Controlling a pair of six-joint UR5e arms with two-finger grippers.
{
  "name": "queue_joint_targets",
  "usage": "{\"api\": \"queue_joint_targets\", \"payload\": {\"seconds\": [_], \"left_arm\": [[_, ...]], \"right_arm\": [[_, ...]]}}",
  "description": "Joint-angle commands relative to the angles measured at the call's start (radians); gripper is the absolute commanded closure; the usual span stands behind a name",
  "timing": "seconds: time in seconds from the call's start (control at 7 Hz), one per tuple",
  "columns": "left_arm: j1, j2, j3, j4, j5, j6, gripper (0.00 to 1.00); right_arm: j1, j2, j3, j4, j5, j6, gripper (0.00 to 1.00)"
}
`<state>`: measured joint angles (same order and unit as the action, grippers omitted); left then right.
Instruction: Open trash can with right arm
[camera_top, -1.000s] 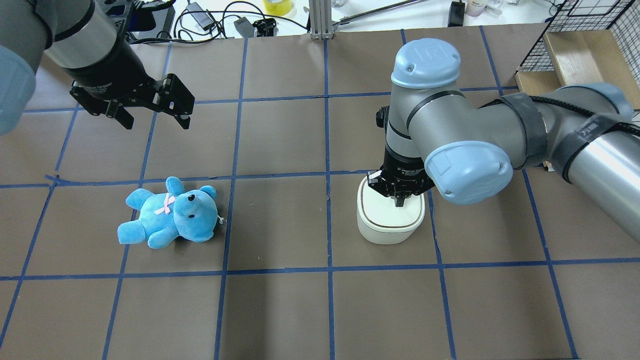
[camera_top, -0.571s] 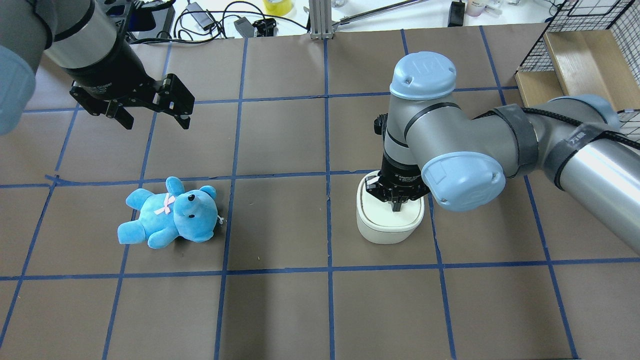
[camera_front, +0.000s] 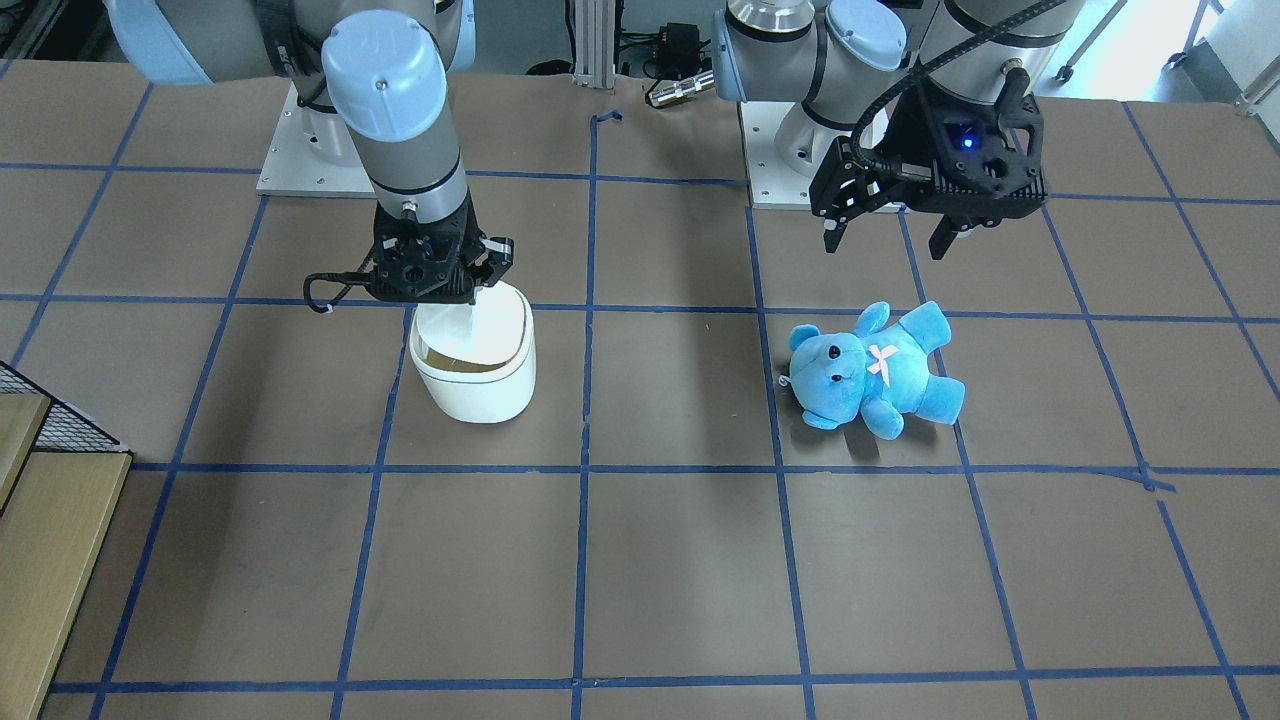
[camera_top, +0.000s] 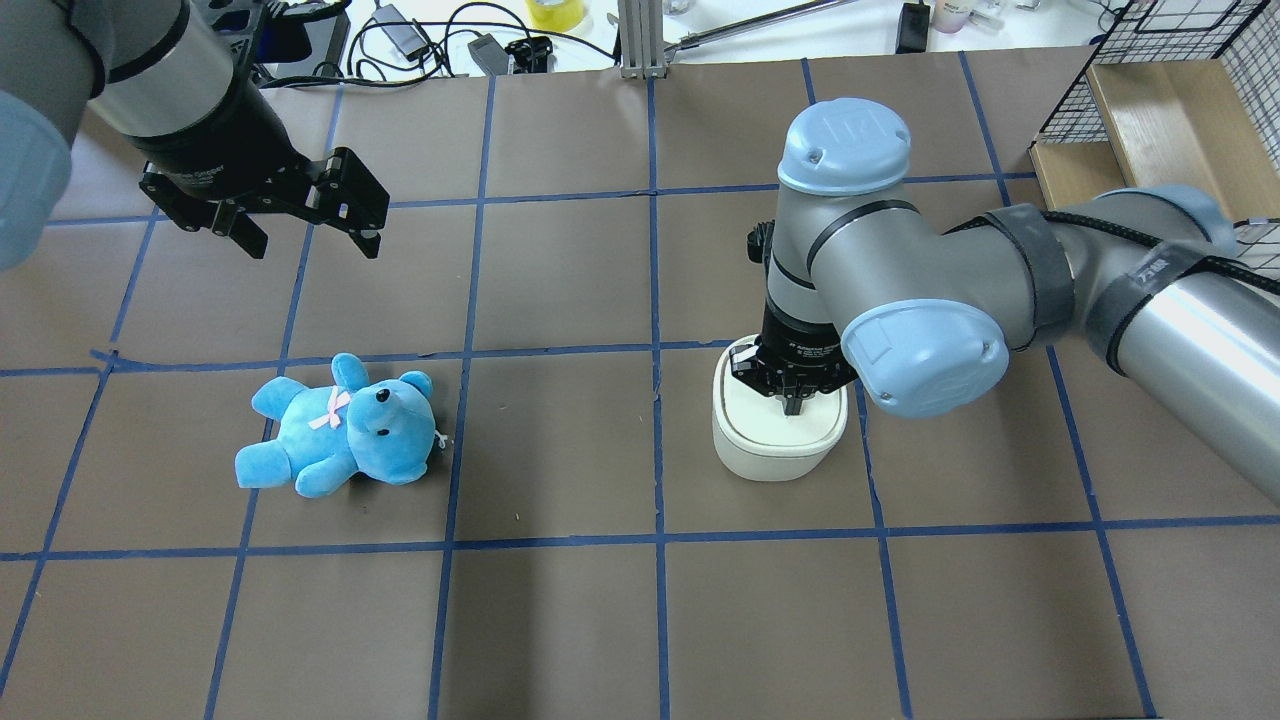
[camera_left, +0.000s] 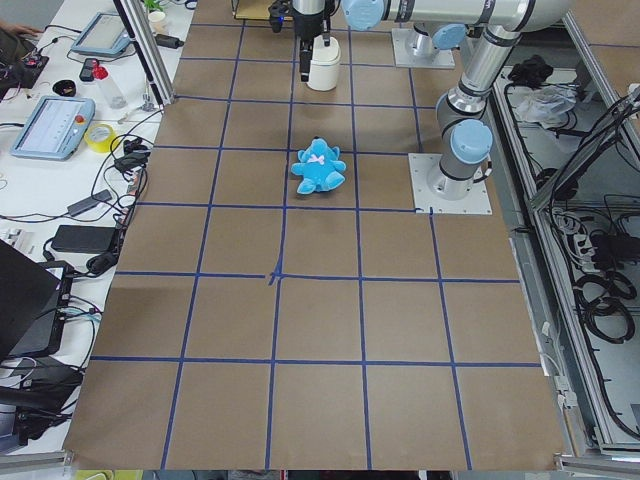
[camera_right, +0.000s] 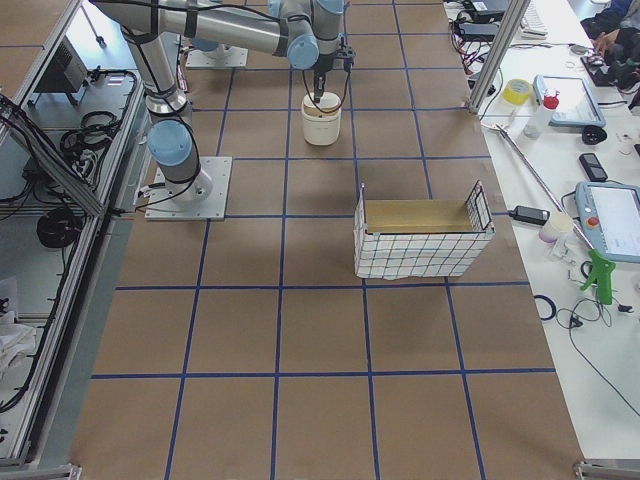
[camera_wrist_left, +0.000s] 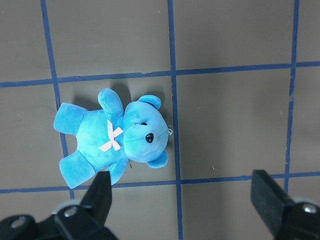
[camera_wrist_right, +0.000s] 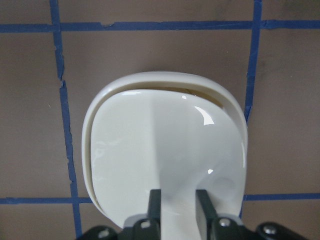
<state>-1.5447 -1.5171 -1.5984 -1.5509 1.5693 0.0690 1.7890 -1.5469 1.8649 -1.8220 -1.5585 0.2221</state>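
Note:
The white trash can (camera_top: 775, 450) stands right of the table's middle; it also shows in the front view (camera_front: 478, 380) and the right wrist view (camera_wrist_right: 130, 145). My right gripper (camera_top: 793, 403) points straight down, fingers slightly apart, tips pressing on the lid's edge nearest the robot (camera_wrist_right: 178, 192). The lid is tilted, and a thin tan gap shows at its far edge (camera_front: 450, 360). My left gripper (camera_top: 308, 240) hangs open and empty over the table's left half, above and beyond a blue teddy bear (camera_top: 340, 425).
The teddy bear (camera_wrist_left: 117, 135) lies on its back left of centre. A wire basket with a wooden box (camera_top: 1160, 100) stands at the far right corner. Cables and small gear (camera_top: 430, 40) lie along the far edge.
My right wrist has shifted slightly away from the robot over the bin, and the bin has been nudged a little with it. The left arm and the teddy bear have not moved.

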Motion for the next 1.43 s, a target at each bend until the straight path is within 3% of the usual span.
{"api": "queue_joint_targets", "payload": {"seconds": [0.0,0.14,0.43,1.29], "left_arm": [[0.0,0.0,0.0,0.0,0.0,0.0,0.0],[0.0,0.0,0.0,0.0,0.0,0.0,0.0],[0.0,0.0,0.0,0.0,0.002,0.0,0.0],[0.0,0.0,0.0,0.0,0.0,0.0,0.0]], "right_arm": [[-0.02,-0.041,-0.167,0.173,-0.009,-0.021,0.0],[-0.058,-0.015,-0.294,0.275,-0.017,-0.137,0.0],[-0.204,-0.005,-0.39,0.325,-0.012,-0.217,0.0],[-0.212,-0.005,-0.401,0.271,-0.002,-0.247,0.0]]}}
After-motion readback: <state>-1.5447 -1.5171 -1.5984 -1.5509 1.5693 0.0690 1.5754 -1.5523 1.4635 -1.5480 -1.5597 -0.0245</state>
